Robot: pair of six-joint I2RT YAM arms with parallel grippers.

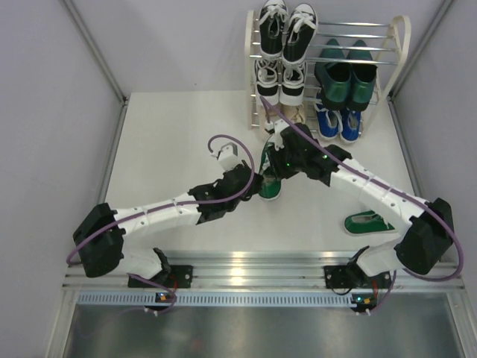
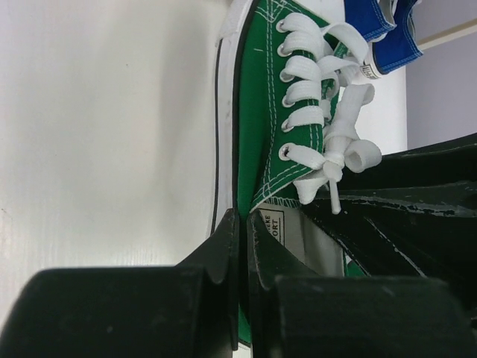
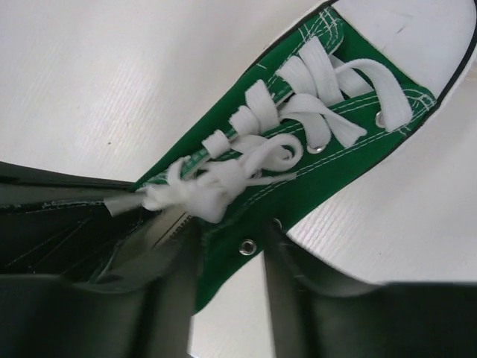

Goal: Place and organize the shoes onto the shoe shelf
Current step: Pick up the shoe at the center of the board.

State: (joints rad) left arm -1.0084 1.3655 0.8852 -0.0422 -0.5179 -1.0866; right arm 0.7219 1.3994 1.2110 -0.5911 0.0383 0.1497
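Tabletop [image 2: 112, 149], left hand [image 2: 242, 224] apparently pinching green sneaker [image 2: 262, 127]

The green sneaker [image 2: 261, 112] has white laces [image 2: 304, 68]; white table [image 1: 186, 134]; blue sneakers [image 1: 329, 121]; glossy dark green dress shoes [image 1: 334, 82]; black-and-white sneakers [image 1: 272, 33].

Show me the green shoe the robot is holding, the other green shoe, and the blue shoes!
held green sneaker [image 2: 257, 112]: left wrist view, on its green canvas side.
other green sneaker [image 1: 369, 223]: top external view, on the middle of the shoe.
blue sneakers [image 1: 326, 119]: top external view, on the pair's left shoe.
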